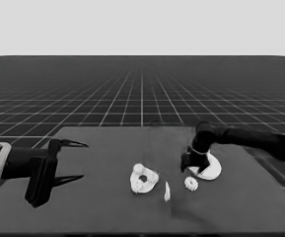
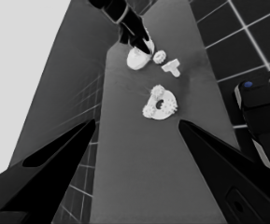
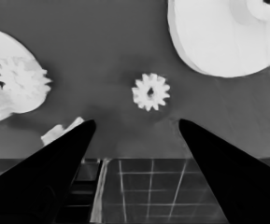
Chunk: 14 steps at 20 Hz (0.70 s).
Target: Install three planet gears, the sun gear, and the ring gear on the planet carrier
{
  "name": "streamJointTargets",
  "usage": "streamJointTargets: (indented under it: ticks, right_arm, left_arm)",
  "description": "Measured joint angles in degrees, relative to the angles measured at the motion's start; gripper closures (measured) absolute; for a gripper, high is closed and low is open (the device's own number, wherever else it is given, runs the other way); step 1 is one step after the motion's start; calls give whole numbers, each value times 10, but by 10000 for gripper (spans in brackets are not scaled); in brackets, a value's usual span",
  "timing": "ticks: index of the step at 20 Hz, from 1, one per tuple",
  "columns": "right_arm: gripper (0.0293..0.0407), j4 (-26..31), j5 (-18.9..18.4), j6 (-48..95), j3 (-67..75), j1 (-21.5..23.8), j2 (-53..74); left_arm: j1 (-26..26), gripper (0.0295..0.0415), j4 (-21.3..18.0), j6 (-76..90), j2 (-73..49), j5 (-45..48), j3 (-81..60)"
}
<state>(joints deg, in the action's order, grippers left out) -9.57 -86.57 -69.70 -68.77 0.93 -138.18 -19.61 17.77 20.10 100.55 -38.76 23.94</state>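
Right end effector [image 1: 190, 165] hides larger round part [image 1: 212, 170] — partly

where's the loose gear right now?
In the head view the loose gear lies alone on the table, right of centre, between the thin white piece and the larger round part, just below the right hand.

Dark flat table [image 1: 107, 207] filling the lower half from 8 to 4 o'clock, far edge straight, dark floor [image 1: 142, 84] with pale grid lines receding toward 12 o'clock, level horizon, pale blank band [image 1: 142, 27] above, even light, no walls visible
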Motion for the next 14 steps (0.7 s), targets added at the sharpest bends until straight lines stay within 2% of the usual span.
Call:
streamJointTargets:
  ticks: [6,8,9,14]
  right_arm:
    - [315,3,5,35,-5,1,31]
    - [315,-70,43,51,-41,-81,17]
    - [315,-84,53,56,-55,-99,11]
    - [315,-102,67,64,-75,-120,3]
  left_arm:
    - [0,326,0,0,0,0,0]
    - [0,326,0,0,0,0,0]
    - [0,326,0,0,0,0,0]
    - [0,326,0,0,0,0,0]
